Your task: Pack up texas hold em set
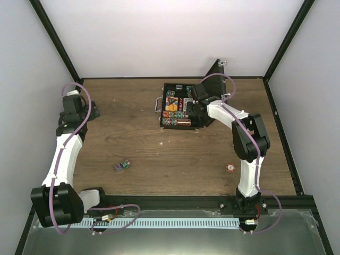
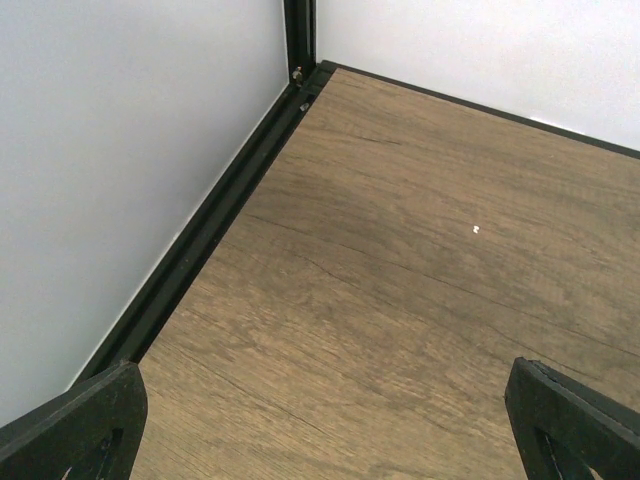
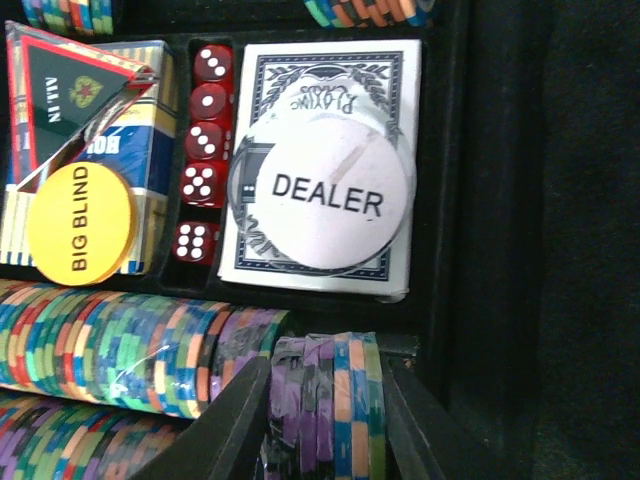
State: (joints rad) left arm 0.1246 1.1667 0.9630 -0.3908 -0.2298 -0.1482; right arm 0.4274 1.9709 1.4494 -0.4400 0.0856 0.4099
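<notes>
The black briefcase (image 1: 163,109) of the texas hold em set lies open at the back middle of the table, its lid (image 1: 212,79) standing up. My right gripper (image 1: 192,109) is down inside it. In the right wrist view that gripper (image 3: 325,405) is shut on a short stack of purple, blue and green chips (image 3: 335,390), held on edge beside the right end of a chip row (image 3: 120,345). Behind them lie a card deck (image 3: 300,70) under the DEALER button (image 3: 320,190), red dice (image 3: 205,130) and a BIG BLIND button (image 3: 80,222). My left gripper (image 2: 325,410) hangs open over bare wood.
A loose purple and green chip stack (image 1: 121,166) lies on the table at front left. A red chip (image 1: 230,168) lies front right, near the right arm's base. The left arm (image 1: 74,103) is by the back left corner, close to the black frame rail (image 2: 200,240) and white wall.
</notes>
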